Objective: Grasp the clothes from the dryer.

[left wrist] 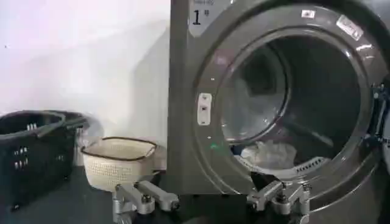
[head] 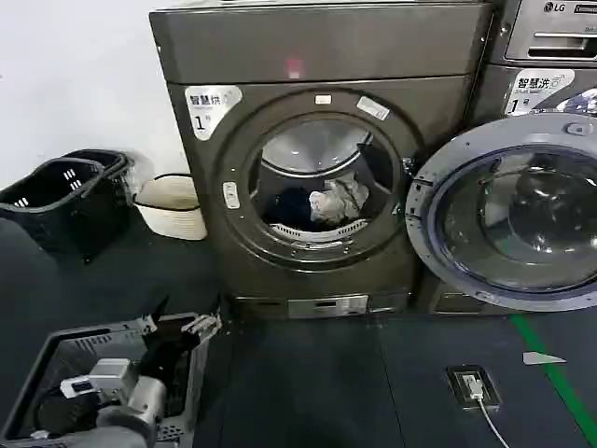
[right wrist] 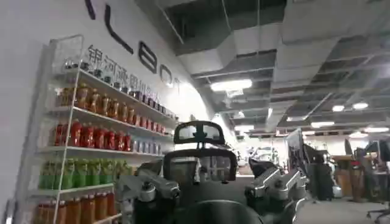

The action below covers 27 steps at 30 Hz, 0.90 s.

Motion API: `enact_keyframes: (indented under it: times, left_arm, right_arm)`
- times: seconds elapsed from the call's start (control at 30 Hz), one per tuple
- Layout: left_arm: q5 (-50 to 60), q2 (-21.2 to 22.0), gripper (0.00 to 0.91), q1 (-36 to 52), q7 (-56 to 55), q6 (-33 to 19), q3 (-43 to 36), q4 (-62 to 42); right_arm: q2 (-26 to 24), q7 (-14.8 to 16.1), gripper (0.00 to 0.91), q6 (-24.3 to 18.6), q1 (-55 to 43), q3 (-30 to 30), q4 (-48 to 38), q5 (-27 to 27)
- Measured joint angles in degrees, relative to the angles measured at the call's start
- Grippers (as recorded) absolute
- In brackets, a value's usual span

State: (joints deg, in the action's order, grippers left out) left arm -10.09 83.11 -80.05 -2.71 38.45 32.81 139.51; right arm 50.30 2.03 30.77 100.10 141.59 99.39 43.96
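Against white wall, dryer (head: 317, 168) porthole faces forward; clothes (head: 338, 202) bundled inside.

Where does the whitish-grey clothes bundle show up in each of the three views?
Head view: the whitish-grey clothes bundle lies inside the dryer drum, right of a dark navy piece.
Left wrist view: the bundle sits low in the drum, beyond the open left tool.
Right wrist view: not in it; a shelf of bottles and ceiling lights.
Shared landmark: the cream basket left of the dryer.
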Motion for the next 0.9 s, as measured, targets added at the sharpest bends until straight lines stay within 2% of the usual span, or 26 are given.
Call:
enact_keyframes:
  times: [0.9]
  left_arm:
    - [1.3,-0.3,0.907,-0.3,2.0,-0.1,2.1,1.5]
  right_arm:
    - [-0.8,0.9,0.907,-0.8,-0.1,1.0,0.1,2.1]
